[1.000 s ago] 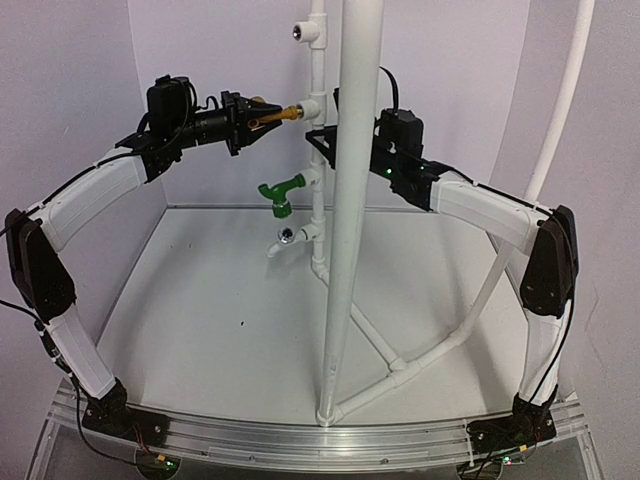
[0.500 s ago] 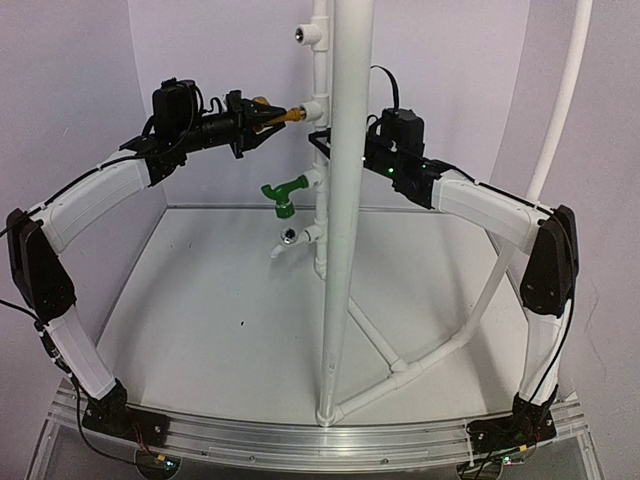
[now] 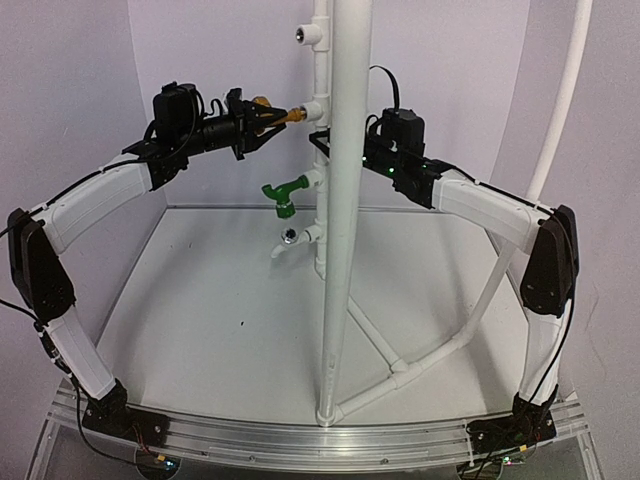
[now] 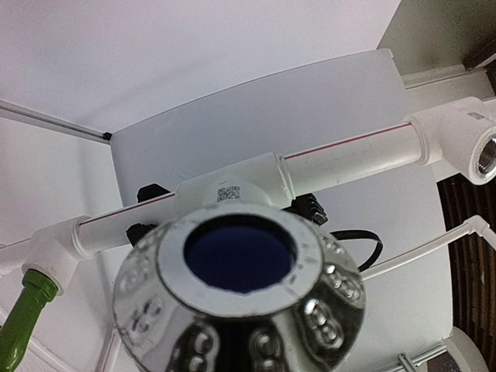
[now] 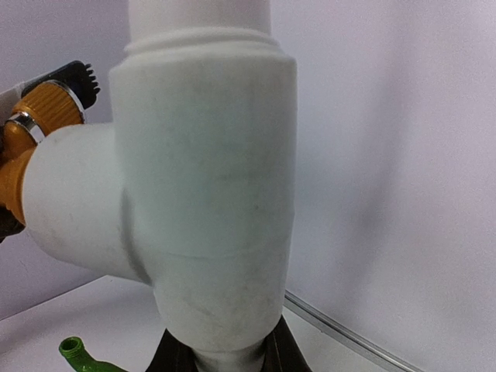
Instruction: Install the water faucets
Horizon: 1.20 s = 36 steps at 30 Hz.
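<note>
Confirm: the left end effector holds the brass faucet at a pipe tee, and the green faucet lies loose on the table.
Wrong on the green faucet: it is fitted to the upright pipe, above the table, as the top external view shows. The left end effector does hold the brass faucet.

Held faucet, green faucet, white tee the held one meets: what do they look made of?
Held faucet: yellow-gold with glints, looks like brass; its knob is mirror-bright, probably chromed. Green faucet: even matte green, likely plastic or painted, can't say which. White tee fitting: matte white, faintly scuffed, looks like plastic pipe fitting; another tee shows a metal threaded insert.
</note>
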Available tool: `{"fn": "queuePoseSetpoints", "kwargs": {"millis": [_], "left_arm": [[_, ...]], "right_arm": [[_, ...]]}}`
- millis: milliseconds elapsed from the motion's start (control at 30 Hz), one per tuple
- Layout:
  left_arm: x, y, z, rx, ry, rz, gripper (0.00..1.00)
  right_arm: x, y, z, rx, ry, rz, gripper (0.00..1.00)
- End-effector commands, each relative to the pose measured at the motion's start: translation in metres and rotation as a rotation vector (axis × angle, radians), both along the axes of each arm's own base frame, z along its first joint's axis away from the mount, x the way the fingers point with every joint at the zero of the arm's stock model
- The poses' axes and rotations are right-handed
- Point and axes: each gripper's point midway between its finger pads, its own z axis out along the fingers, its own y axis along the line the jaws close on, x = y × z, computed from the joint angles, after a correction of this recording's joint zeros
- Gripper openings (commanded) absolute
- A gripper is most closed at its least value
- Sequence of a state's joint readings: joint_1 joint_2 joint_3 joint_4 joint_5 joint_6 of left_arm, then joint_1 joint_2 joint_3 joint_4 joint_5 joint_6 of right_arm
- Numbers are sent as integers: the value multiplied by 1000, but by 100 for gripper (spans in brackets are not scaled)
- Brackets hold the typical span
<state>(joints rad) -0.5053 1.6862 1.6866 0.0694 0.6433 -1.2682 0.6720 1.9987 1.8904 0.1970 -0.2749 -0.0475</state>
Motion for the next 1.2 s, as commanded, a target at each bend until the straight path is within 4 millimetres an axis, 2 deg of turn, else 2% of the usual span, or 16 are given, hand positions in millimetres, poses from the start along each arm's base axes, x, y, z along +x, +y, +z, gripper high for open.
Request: {"fn": "queuePoseSetpoints", "kwargs": {"millis": [0,633,1167], "left_arm": [[-8,-3,4,73,-80,8,0],[-8,4,3,253,-363,59,0],[-13,-1,-2,568,-830,113,0]], "right_arm": [[-83,50,22,19,-6,350,0],[-85,51,21,17,-3,362,0],[-86,52,20,16,-3,367,0]]}}
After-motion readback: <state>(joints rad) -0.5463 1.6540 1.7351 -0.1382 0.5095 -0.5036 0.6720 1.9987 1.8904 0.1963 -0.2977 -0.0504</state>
